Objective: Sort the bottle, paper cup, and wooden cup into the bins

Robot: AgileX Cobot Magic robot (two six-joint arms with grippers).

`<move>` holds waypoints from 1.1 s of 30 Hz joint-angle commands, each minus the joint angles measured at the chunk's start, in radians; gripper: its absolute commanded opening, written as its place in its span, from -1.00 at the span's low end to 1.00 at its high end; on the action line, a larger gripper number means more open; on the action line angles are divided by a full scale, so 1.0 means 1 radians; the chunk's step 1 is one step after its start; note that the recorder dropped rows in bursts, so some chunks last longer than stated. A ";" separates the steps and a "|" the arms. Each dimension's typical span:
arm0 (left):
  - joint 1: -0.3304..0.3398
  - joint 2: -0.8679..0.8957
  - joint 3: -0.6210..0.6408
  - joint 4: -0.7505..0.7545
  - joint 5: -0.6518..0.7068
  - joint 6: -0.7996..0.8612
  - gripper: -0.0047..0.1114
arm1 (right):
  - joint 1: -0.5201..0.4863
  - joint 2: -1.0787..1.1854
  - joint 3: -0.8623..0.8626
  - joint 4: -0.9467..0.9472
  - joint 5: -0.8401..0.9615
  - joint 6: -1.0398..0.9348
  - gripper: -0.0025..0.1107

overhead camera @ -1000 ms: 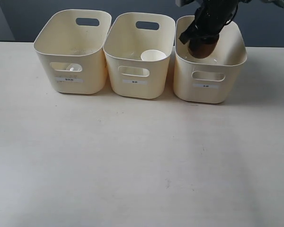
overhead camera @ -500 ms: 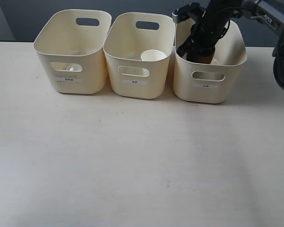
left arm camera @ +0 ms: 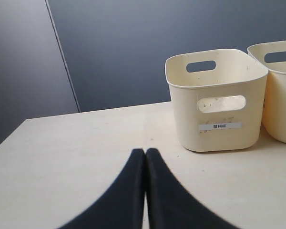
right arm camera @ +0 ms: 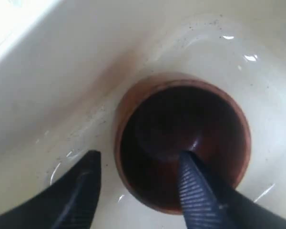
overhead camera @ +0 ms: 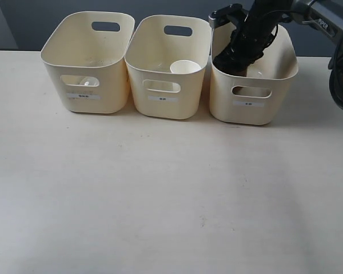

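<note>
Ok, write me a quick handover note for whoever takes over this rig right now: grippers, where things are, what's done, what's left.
Right gripper: down inside the right bin, fingers apart astride the wooden cup rim, one inside, one outside.
Left gripper: shut, empty, above the table.
Paper cup: in the middle bin.
Bottle: something pale shows through the left bin cut-out; can't confirm.
Done: both cups binned.
Left: lift the right arm clear, check the bottle.

The left gripper (left arm camera: 145,157), fingers pressed together, hovers over the table (left arm camera: 76,152) near two bins (left arm camera: 219,102).
</note>
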 commanded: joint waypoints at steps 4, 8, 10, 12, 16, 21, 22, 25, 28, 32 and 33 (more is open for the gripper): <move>0.000 -0.005 0.002 0.000 -0.005 -0.001 -0.92 | -0.006 -0.037 -0.008 0.041 -0.003 0.005 -0.08; 0.000 -0.005 0.002 0.000 -0.005 -0.001 -0.92 | -0.006 -0.099 -0.008 0.058 -0.003 0.005 -0.08; 0.000 -0.005 0.002 0.000 -0.005 -0.001 -0.92 | -0.006 -0.132 -0.008 0.062 -0.003 0.005 -0.11; 0.000 -0.005 0.002 0.000 -0.005 -0.001 -0.92 | -0.006 -0.168 -0.008 0.056 -0.003 0.021 -0.21; 0.000 -0.005 0.002 0.000 -0.005 -0.001 -0.92 | -0.006 -0.245 0.034 0.056 -0.003 0.025 -0.47; 0.000 -0.005 0.002 0.000 -0.005 -0.001 -0.92 | -0.006 -0.351 0.133 0.031 -0.003 0.025 -0.88; 0.000 -0.005 0.002 0.000 -0.005 -0.001 -0.92 | -0.006 -0.374 0.158 0.029 -0.003 0.025 -0.98; 0.000 -0.005 0.002 0.000 -0.005 -0.001 -0.92 | -0.006 -0.438 0.228 0.018 -0.003 0.014 -0.97; 0.000 -0.005 0.002 0.000 -0.005 -0.001 -0.92 | -0.006 -0.505 0.300 0.000 -0.003 0.014 -0.97; 0.000 -0.005 0.002 0.000 -0.005 -0.001 -0.92 | -0.006 -0.636 0.437 -0.035 -0.003 0.014 -0.97; 0.000 -0.005 0.002 0.000 -0.005 -0.001 -0.92 | -0.006 -0.681 0.481 -0.039 -0.003 0.014 -0.97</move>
